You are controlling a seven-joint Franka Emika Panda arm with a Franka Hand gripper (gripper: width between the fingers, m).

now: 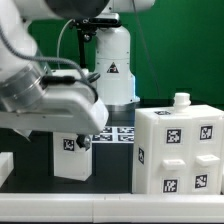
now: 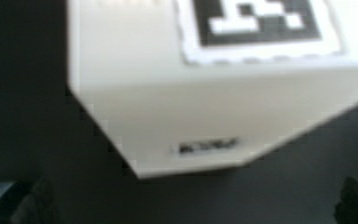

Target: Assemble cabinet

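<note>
Near right on the dark tabletop stands the white cabinet box, upright. The faces on view are closed and its inside is not visible. Raised square faces and several black-and-white tags mark its front and side, and a small round knob sits on top. Near left, apart from the box, the arm's jaws hang released and spread wide over an upright white block bearing tags; contact cannot be told. The wrist view shows one of that block's tags and a small printed mark, both blurred. Farther back lies the marker board, then the robot base.
</note>
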